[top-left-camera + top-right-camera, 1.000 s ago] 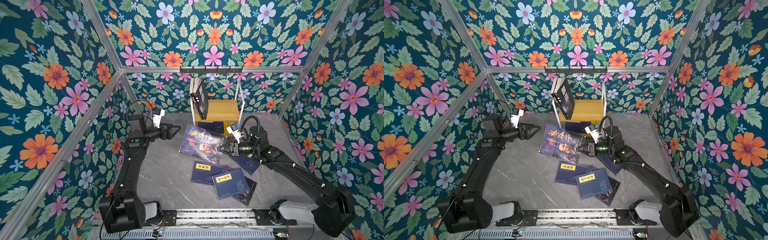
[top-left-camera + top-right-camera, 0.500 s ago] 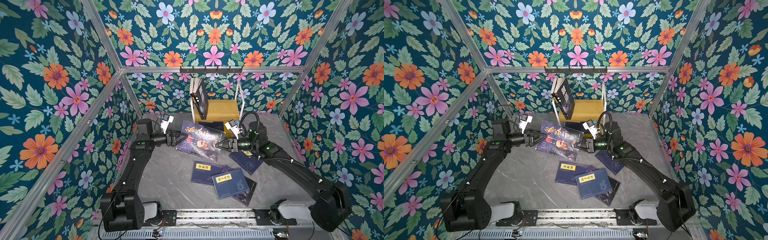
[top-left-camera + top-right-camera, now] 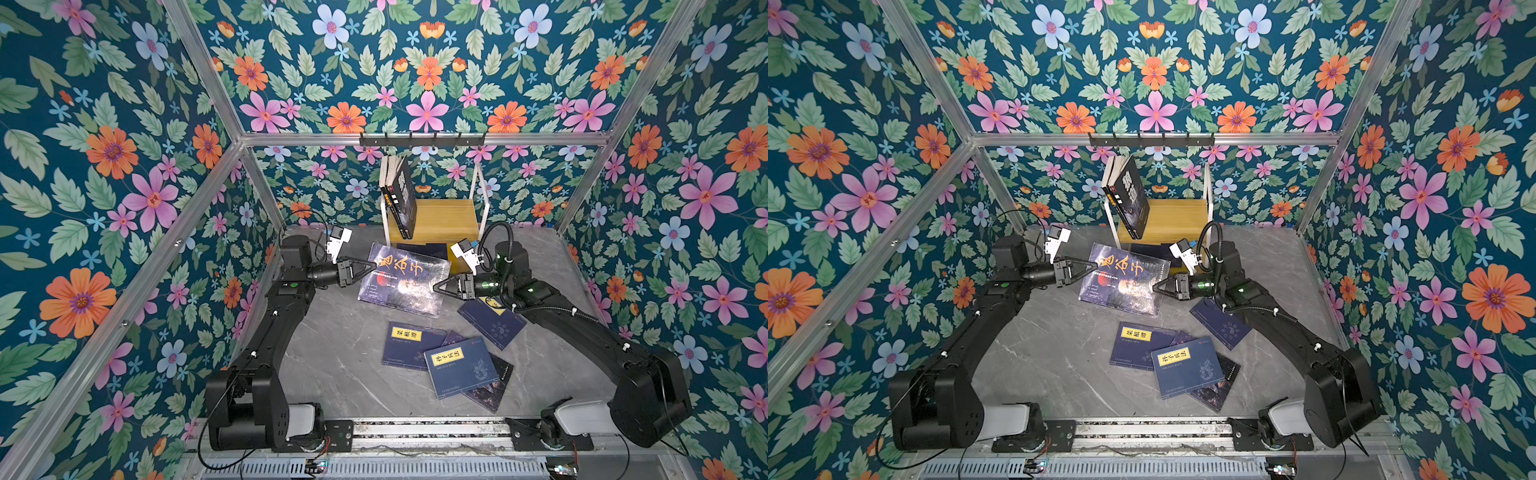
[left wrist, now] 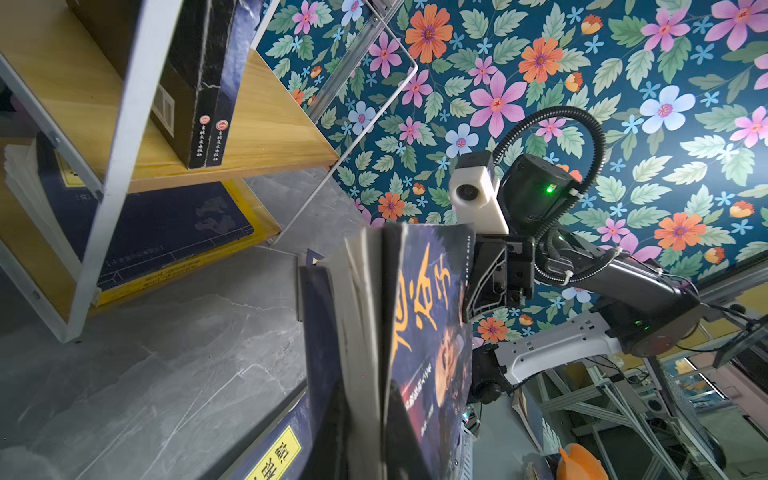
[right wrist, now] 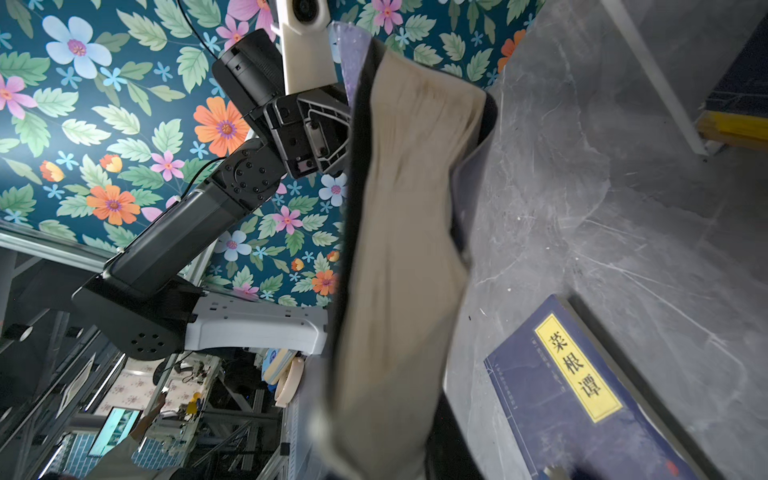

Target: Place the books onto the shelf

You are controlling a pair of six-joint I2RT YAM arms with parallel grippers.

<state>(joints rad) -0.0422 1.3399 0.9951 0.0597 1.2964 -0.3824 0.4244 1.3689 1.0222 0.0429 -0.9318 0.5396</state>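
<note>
A large dark book (image 3: 405, 282) with orange characters hangs tilted above the table, between both arms. My left gripper (image 3: 372, 264) is shut on its left edge; in the left wrist view the book (image 4: 432, 316) runs out from between the black fingers (image 4: 332, 440). My right gripper (image 3: 435, 286) is at the book's right edge. In the right wrist view the page edge (image 5: 399, 249) is blurred, so its grip does not show. The shelf (image 3: 451, 216) stands at the back with two dark books (image 3: 399, 195) leaning on its top board.
Two navy books with yellow labels (image 3: 411, 345) (image 3: 459, 365) lie overlapping on the grey table, over a dark one (image 3: 492, 386). Another navy book (image 3: 492, 322) lies under my right arm. A navy book (image 3: 419, 248) lies on the shelf's lower tier. A black hook rail (image 3: 422, 139) hangs above the shelf.
My left arm swung in to the right, and its open gripper has shut on the book's left edge. The book has hardly shifted. The right gripper stays at the book's right edge.
</note>
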